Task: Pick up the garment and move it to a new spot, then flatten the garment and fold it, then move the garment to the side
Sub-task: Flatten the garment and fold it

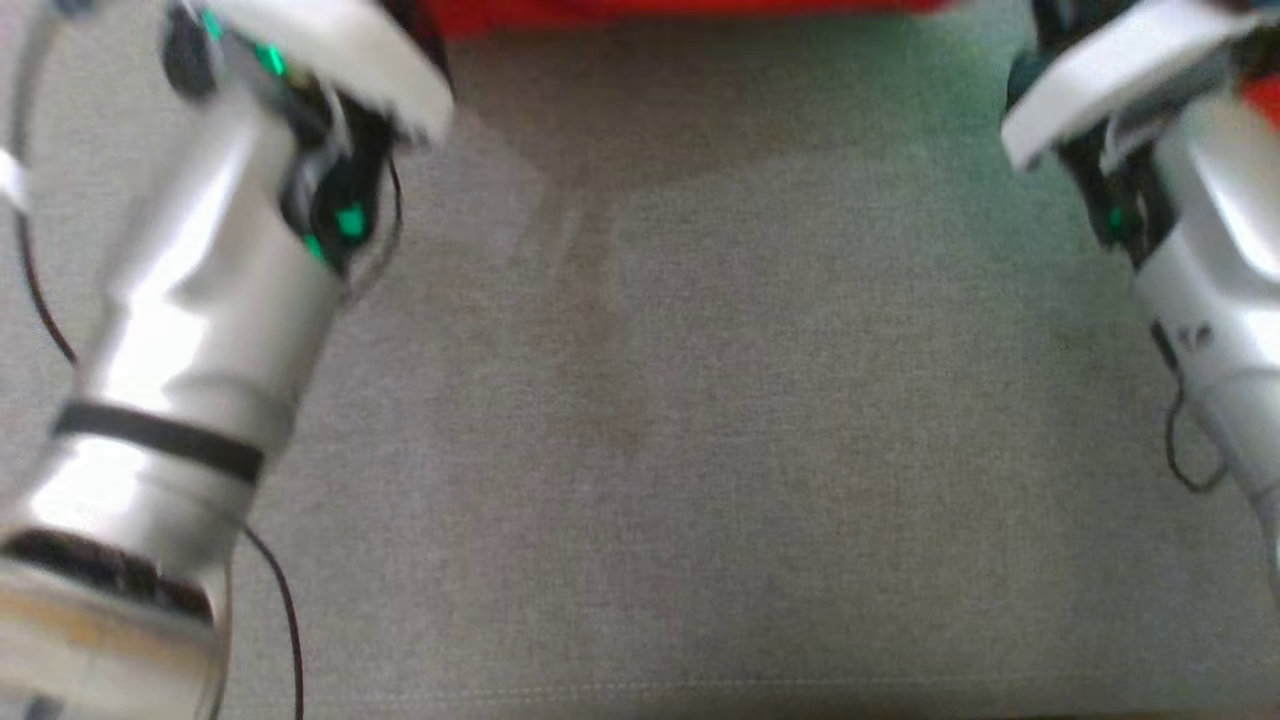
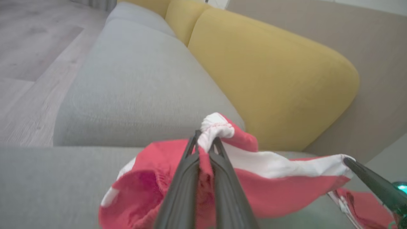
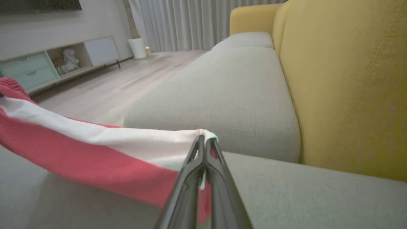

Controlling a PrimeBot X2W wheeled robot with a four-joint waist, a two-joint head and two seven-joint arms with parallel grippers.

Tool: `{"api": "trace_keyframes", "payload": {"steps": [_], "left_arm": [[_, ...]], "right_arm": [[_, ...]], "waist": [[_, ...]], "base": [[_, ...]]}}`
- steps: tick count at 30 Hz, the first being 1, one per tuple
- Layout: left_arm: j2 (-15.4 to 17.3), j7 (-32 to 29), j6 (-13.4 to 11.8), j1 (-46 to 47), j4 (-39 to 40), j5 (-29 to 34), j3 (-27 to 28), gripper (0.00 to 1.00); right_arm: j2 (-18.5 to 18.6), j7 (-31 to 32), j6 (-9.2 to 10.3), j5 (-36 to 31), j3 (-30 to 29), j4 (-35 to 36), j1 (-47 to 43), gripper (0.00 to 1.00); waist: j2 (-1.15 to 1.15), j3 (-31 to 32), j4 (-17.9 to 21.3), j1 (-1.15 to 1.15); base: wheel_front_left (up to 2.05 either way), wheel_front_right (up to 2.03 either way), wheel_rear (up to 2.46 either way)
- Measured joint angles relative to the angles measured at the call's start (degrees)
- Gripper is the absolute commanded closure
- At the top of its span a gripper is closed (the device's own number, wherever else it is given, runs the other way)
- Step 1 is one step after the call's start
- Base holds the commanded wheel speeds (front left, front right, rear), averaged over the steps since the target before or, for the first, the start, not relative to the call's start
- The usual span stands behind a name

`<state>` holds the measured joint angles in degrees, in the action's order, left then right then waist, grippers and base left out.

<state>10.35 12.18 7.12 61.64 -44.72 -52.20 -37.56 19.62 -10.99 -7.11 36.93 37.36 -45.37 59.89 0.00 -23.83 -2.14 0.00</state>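
My left gripper is pinched tight on a bunched, gathered edge of the soft red-and-white garment. The garment is stretched above the grey woven seat cushion, and my right gripper is clamped on its white corner.

Garment spans btwn fingers; seat cushion free; backrest blocks rear.

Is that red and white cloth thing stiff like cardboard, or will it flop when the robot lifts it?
Probably floppy: the red-and-white fabric garment sags between the left end effector and the right end effector. Likely light, since thin fingertip pinches hold it up. It may bunch, as it crumples at the left pinch.
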Motion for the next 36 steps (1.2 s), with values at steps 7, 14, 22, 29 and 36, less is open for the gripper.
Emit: {"api": "trace_keyframes", "payload": {"steps": [7,14,22,29,36], "left_arm": [[2.4,-1.9,0.0,-8.9,1.2,-3.3,-7.5,1.00],[5.5,-2.1,0.0,-15.3,3.1,-4.3,-15.0,1.00],[6.6,-0.7,0.0,-18.7,2.4,-2.1,-20.5,1.00],[7.1,0.1,0.0,-23.6,3.3,-2.0,-23.5,1.00],[7.9,0.0,0.0,-29.4,6.8,-2.9,-26.2,1.00]], "right_arm": [[3.9,3.1,0.00,1.5,9.1,-0.1,-4.1,1.00],[5.6,8.6,0.00,4.6,16.5,1.5,-6.9,1.00],[9.3,12.9,0.00,9.5,23.2,4.1,-10.8,1.00],[13.7,15.6,0.00,15.4,28.1,8.4,-14.7,1.00],[18.8,18.7,0.00,19.7,32.5,13.1,-17.5,1.00]], "waist": [[0.00,4.2,-1.2,0.00],[0.00,8.8,-1.5,0.00],[0.00,13.3,-0.6,0.00],[0.00,17.1,-0.1,0.00],[0.00,21.0,0.2,0.00]], "base": [[0.00,0.00,0.00],[0.00,0.00,0.00],[0.00,0.00,0.00],[0.00,0.00,0.00],[0.00,0.00,0.00]]}}
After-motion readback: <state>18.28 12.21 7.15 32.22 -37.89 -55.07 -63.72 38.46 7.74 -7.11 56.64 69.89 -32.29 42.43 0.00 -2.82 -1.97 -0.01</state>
